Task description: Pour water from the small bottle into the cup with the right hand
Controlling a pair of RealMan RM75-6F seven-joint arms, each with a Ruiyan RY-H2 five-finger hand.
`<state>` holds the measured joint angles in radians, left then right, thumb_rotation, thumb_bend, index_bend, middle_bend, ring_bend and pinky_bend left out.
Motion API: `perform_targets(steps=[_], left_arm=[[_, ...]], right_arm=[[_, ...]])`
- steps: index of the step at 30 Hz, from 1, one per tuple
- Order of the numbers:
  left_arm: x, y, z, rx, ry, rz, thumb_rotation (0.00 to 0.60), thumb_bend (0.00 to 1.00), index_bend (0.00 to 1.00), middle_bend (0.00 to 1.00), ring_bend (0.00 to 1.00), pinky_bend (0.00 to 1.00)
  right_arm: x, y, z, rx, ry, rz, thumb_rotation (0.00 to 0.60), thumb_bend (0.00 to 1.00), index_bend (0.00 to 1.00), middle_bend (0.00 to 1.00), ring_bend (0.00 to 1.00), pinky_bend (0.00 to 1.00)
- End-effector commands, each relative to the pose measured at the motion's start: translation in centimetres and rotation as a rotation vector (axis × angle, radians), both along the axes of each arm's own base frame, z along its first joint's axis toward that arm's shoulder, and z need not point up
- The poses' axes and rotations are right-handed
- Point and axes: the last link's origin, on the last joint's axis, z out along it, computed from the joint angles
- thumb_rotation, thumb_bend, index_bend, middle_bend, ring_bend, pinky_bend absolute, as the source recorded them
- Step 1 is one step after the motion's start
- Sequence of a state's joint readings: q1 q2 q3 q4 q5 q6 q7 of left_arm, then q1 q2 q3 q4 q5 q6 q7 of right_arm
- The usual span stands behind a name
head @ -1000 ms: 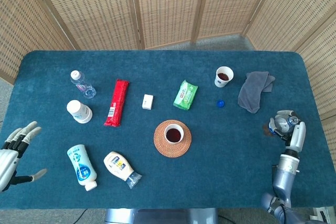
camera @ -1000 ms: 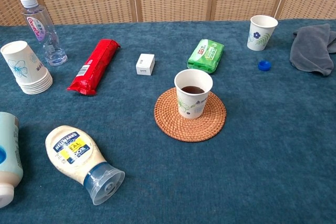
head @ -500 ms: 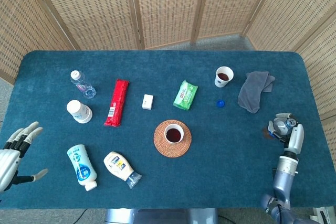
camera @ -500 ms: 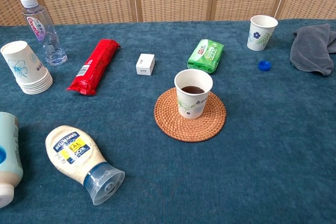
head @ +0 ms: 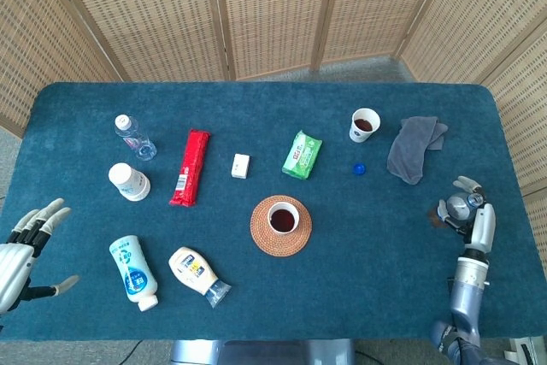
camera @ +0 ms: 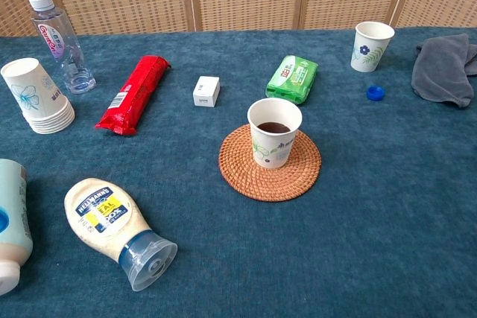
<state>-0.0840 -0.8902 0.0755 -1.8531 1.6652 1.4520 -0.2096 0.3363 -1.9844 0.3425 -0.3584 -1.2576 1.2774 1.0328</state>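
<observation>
right hand (head: 466, 209) at table's (head: 385, 297) right edge, grasping small bottle (head: 455, 208) (apparently) | cup (camera: 273, 132) on coaster (camera: 302, 173), table centre, holds dark liquid | left hand (head: 21, 250) released, left edge | pour likely done

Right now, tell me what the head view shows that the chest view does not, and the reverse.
Only the head view shows both hands: the left hand open at the table's left edge, the right hand near the right edge, curled around something small I cannot identify. It also shows the whole pale squeeze bottle.

Only the chest view shows label detail: the flower print on the cup and on the stacked cups.

Both share the coaster, water bottle, red packet, green pack, blue cap and grey cloth.
</observation>
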Motion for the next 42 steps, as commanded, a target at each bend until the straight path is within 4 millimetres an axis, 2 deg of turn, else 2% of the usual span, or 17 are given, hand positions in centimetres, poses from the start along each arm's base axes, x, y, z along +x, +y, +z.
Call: perform_targets(steps=[1,15,20,24,34,42], left_arm=[[0.0,0.0,0.0,-0.002,-0.001,-0.002,0.600,0.15,0.00,0.00,0.00,0.00],[0.0,-0.1,0.1,-0.003,-0.007,-0.006,0.600,0.15,0.00,0.00,0.00,0.00],[0.0,-0.1,0.1,-0.003,-0.007,-0.007,0.600,0.15,0.00,0.00,0.00,0.00],[0.0,-0.1,0.1,-0.004,-0.008,-0.008,0.600,0.15,0.00,0.00,0.00,0.00],[0.1,-0.2,0.2,-0.006,-0.015,-0.013,0.600,0.15,0.00,0.00,0.00,0.00],[0.1,-0.3,0.4,-0.002,-0.023,-0.018,0.600,0.15,0.00,0.00,0.00,0.00]], right_arm=[[0.0,0.1,0.0,0.004,0.004,0.005,0.600,0.48,0.22,0.28,0.22,0.44],[-0.2,0.7,-0.3,0.079,0.069,0.035,0.600,0.19,0.04,0.01,0.00,0.24],[-0.2,0.7,-0.3,0.081,0.064,0.043,0.600,0.09,0.00,0.00,0.00,0.18],[0.0,0.8,0.2,0.061,0.072,0.055,0.600,0.05,0.00,0.00,0.00,0.18],[0.3,1.3,1.7,-0.001,0.082,0.089,0.600,0.04,0.00,0.00,0.00,0.18],[0.7,2.5,3.1,-0.015,0.102,0.132,0.600,0.02,0.00,0.00,0.00,0.18]])
